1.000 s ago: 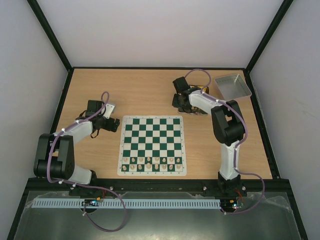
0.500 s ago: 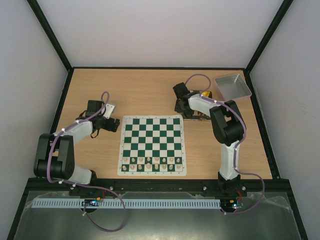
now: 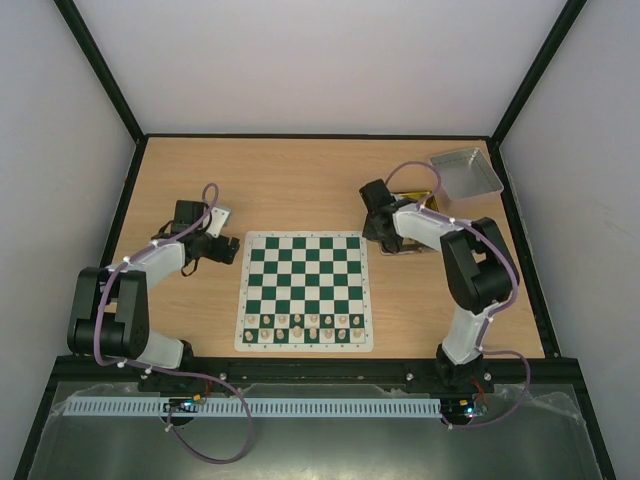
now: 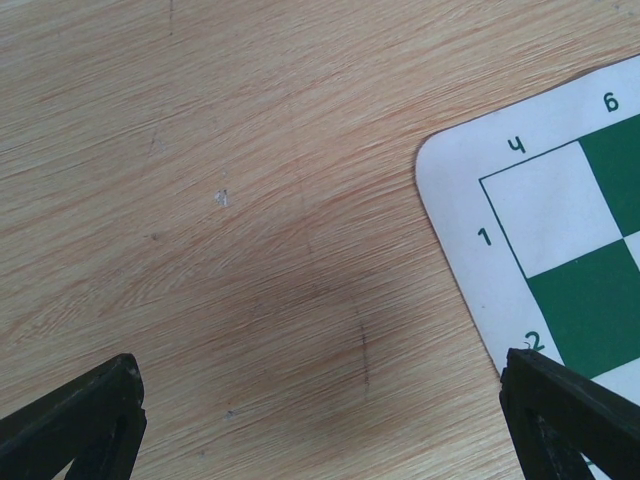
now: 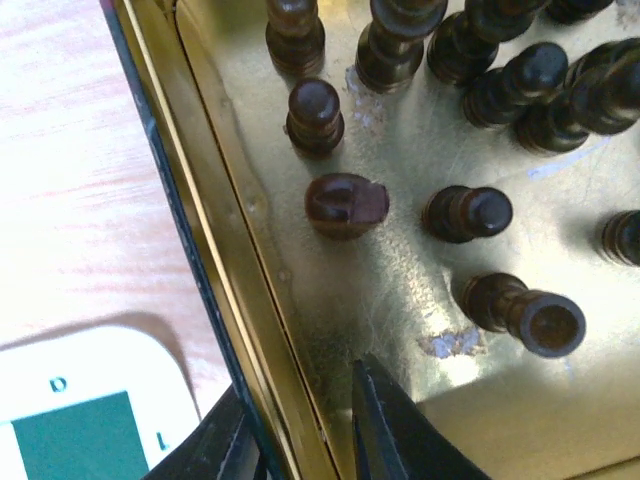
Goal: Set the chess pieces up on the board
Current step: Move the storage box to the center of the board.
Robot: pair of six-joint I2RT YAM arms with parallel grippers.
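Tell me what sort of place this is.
Most likely a robotics lab test cell: a wooden table enclosed by plain white panels, a left arm and right arm bolted at its near edge, and a chessboard plus a gold tin of dark chess pieces.

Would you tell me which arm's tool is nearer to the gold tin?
Right. The right tool is at the gold tin's edge; the left tool sits beside the board's far-left corner, away from it.
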